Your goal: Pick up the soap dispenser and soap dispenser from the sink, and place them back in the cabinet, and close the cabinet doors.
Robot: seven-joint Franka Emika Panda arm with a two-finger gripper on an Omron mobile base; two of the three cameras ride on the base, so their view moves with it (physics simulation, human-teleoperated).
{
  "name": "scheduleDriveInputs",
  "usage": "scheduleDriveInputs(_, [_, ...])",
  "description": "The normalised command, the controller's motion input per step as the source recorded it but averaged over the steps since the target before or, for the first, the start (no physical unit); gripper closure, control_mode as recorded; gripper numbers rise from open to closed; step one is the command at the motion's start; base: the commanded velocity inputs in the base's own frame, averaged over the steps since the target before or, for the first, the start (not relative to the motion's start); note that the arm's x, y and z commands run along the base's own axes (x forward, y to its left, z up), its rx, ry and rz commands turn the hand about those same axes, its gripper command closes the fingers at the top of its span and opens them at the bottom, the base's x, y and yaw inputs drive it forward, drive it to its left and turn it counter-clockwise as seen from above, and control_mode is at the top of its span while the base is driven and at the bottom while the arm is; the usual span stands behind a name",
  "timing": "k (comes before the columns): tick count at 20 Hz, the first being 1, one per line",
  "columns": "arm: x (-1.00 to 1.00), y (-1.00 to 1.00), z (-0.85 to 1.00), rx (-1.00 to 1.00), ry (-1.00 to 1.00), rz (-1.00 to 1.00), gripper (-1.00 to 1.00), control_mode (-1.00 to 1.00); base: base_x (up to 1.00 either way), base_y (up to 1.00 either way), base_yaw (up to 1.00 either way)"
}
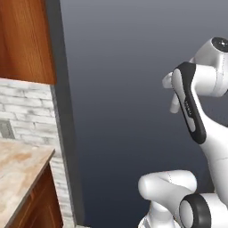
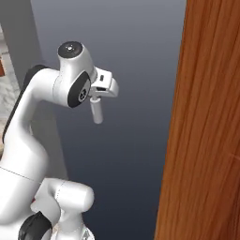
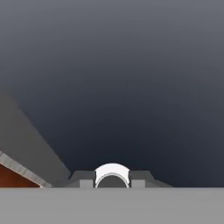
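White arm at frame right holds its gripper (image 3: 112, 180) clenched on a white soap dispenser (image 3: 112, 171) before a grey wall (image 1: 133, 89).

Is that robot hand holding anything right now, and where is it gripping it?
Yes: the gripper is shut on a slim white pump bottle, apparently near its upper end; the body hangs below the hand.

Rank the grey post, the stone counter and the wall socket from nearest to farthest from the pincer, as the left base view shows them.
Measured from the pincer, shut on a white bottle:
1. Grey post, upright, left of the arm.
2. Stone counter, lower left, beyond the post.
3. Wall socket, at the far left edge.
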Motion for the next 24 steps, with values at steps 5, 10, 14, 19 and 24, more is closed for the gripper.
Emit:
scheduleDriveInputs(5, [0.00, 0.00, 0.00, 0.00, 0.00, 0.00, 1.00, 1.00, 0.00, 0.18, 0.49])
scheduleDriveInputs(10, [0.00, 0.00, 0.00, 0.00, 0.00, 0.00, 1.00, 1.00, 0.00, 0.17, 0.50])
scheduleDriveInputs(14, [0.00, 0.00, 0.00, 0.00, 0.00, 0.00, 1.00, 1.00, 0.00, 0.20, 0.50])
scheduleDriveInputs(19, [0.00, 0.00, 0.00, 0.00, 0.00, 0.00, 1.00, 1.00, 0.03, 0.24, 0.47])
scheduleDriveInputs(24, [0.00, 0.00, 0.00, 0.00, 0.00, 0.00, 1.00, 1.00, 0.29, 0.25, 0.37])
